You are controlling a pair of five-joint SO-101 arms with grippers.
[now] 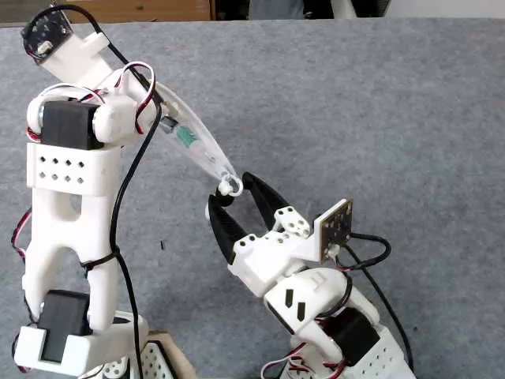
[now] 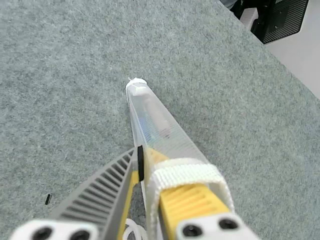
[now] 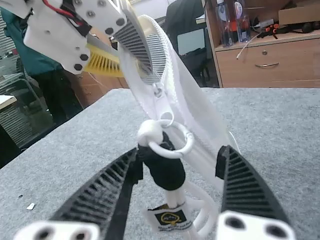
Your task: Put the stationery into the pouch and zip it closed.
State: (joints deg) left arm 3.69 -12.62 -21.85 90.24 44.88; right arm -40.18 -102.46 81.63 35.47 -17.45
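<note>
The clear mesh pouch (image 1: 201,146) slants across the middle of the grey table, and a green item (image 1: 187,136) shows inside it. My left gripper (image 1: 156,104) is shut on the pouch's upper end; in the left wrist view the pouch (image 2: 157,120) runs away from the left gripper (image 2: 155,161). My right gripper (image 1: 231,189) stands open around the pouch's lower end. In the right wrist view a white zipper ring with a black-and-white charm (image 3: 165,162) hangs between the black fingers (image 3: 100,195) of the right gripper (image 3: 178,152), untouched by them. The pouch (image 3: 185,110) rises to the left gripper (image 3: 107,47).
The grey felt table (image 1: 379,118) has free room to the right and at the back. A tiny black speck (image 1: 162,245) lies between the arms. A wooden cabinet (image 3: 260,55) stands beyond the table's far edge.
</note>
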